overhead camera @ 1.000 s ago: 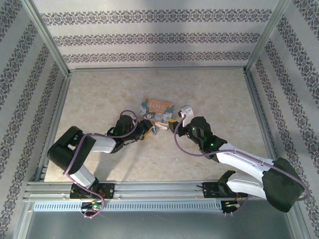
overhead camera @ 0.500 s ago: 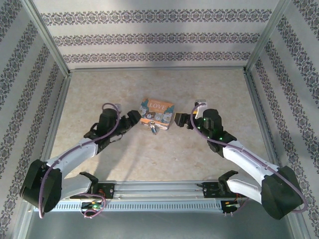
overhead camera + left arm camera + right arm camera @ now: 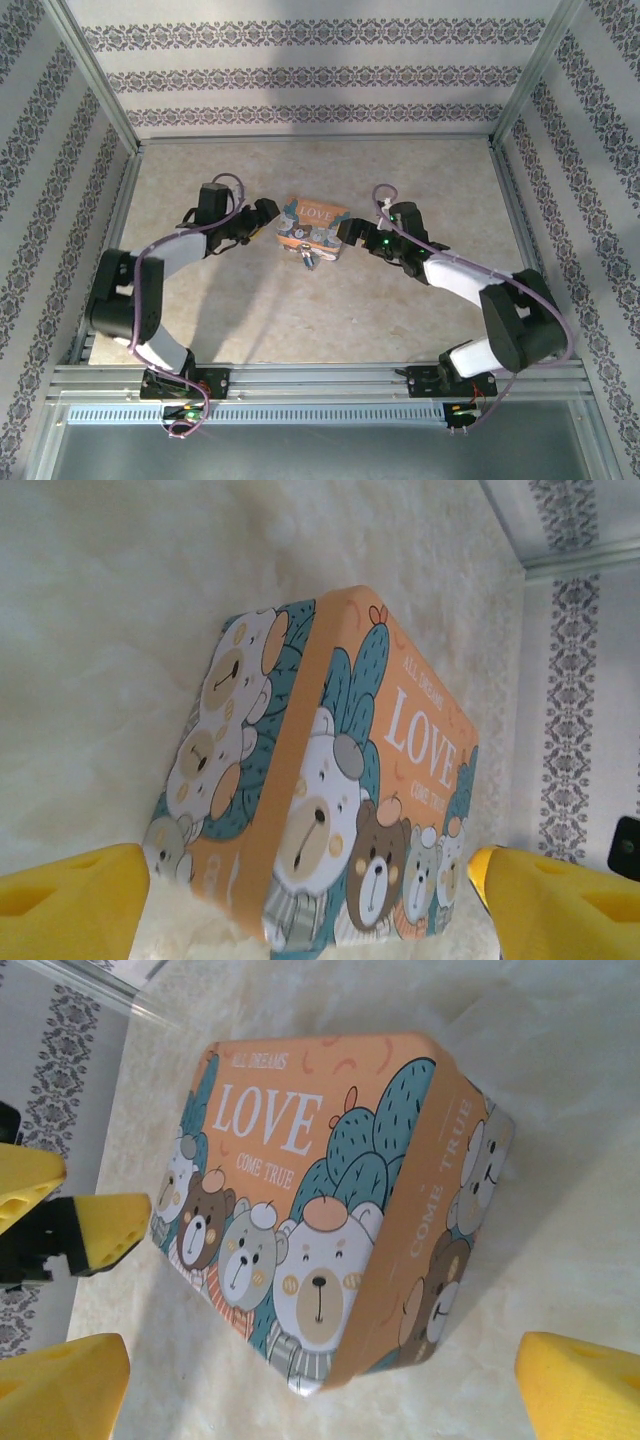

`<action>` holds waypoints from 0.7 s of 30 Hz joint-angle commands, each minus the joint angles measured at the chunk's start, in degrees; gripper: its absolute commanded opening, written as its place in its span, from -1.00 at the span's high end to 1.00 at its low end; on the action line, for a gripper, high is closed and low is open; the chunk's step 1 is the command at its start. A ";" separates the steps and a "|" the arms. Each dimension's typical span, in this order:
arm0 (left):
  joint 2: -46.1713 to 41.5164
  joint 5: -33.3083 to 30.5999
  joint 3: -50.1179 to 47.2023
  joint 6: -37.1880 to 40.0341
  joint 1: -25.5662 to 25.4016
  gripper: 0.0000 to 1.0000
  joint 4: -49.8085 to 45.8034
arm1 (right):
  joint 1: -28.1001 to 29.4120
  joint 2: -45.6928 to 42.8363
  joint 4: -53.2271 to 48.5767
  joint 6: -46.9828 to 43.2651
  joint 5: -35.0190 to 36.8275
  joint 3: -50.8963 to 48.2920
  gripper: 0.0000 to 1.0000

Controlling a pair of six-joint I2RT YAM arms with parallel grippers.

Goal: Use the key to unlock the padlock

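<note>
Fingers, two pairs, left fingers [image 3: 70, 900] and right fingers [image 3: 585, 1385] spread empty, flanking one orange LOVE box [image 3: 315, 215]

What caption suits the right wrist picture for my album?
Open right pincer framing an orange LOVE box covered in cartoon bears on a pale table.

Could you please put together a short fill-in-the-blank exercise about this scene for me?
1. The large white word on the orange box reads ____.
2. In the top view, the box lies ____ the left gripper and the right gripper.
3. Both grippers' fingers are coloured ____.
4. Both grippers are ____, holding nothing.
Missing words: LOVE; between; yellow; open.
</note>
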 commanded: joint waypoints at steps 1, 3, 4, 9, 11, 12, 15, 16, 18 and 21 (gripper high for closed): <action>4.50 5.67 5.01 3.28 -0.31 -0.66 1.82 | 0.19 3.94 2.11 2.52 -3.66 3.79 -0.97; 8.03 7.79 7.23 3.15 -0.97 -0.57 2.34 | 0.32 6.95 2.89 2.61 -5.05 5.81 -0.97; 9.25 8.71 7.87 2.79 -1.24 -0.52 2.87 | 0.39 8.10 3.18 2.73 -5.59 6.55 -0.97; 10.78 10.00 7.88 1.73 -2.86 -0.42 4.78 | 0.39 13.70 3.19 2.31 -9.15 11.37 -0.93; 9.86 9.87 6.83 1.67 -3.30 -0.41 5.02 | 0.33 15.34 2.91 1.82 -10.08 13.29 -0.91; 9.22 9.85 6.10 1.49 -3.60 -0.40 5.05 | 0.34 16.22 2.48 1.41 -10.56 14.48 -0.90; 6.73 8.69 3.32 1.01 -4.32 -0.40 5.06 | 0.29 18.70 0.69 -0.35 -11.68 18.19 -0.88; 5.85 8.12 2.39 0.98 -4.40 -0.40 5.00 | 0.24 19.48 0.49 -0.78 -11.83 19.04 -0.88; 3.87 6.68 0.28 0.49 -4.61 -0.40 5.32 | 0.16 20.78 0.41 -1.85 -11.68 20.63 -0.88; 1.66 5.14 -2.28 -0.22 -4.71 -0.40 5.77 | -0.32 21.56 0.09 -3.84 -10.21 21.41 -0.88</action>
